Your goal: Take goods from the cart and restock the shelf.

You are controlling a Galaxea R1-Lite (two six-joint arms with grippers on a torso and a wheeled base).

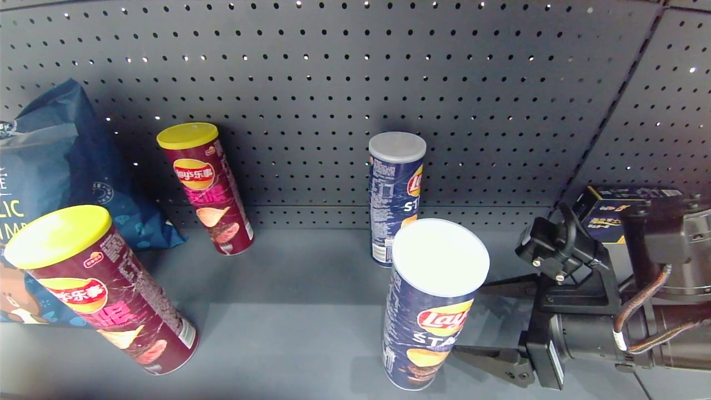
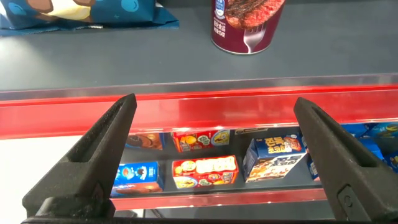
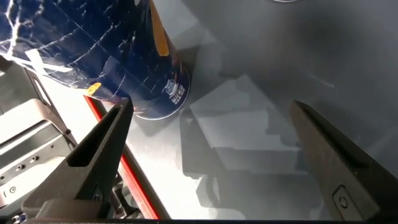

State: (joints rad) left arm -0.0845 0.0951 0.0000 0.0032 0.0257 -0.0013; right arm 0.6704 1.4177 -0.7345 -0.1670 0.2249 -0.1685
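Four chip cans stand on the grey shelf (image 1: 311, 311). A front blue can (image 1: 430, 311) with a white lid stands before a rear blue can (image 1: 394, 194). Two maroon cans with yellow lids stand at the front left (image 1: 105, 289) and back left (image 1: 208, 189). My right gripper (image 1: 471, 319) is open just right of the front blue can, not touching it. That can's base (image 3: 140, 68) appears beyond my open right gripper (image 3: 217, 155). My left gripper (image 2: 214, 155) is open and holds nothing, in front of the shelf's red front edge (image 2: 199, 109), below a maroon can's base (image 2: 245, 25).
A blue snack bag (image 1: 50, 166) leans at the far left, its lower part (image 2: 87, 12) lying on the shelf. A dark blue box (image 1: 608, 211) sits behind my right arm. A perforated back panel (image 1: 344, 83) closes the shelf. Small boxed goods (image 2: 205, 171) fill the lower shelf.
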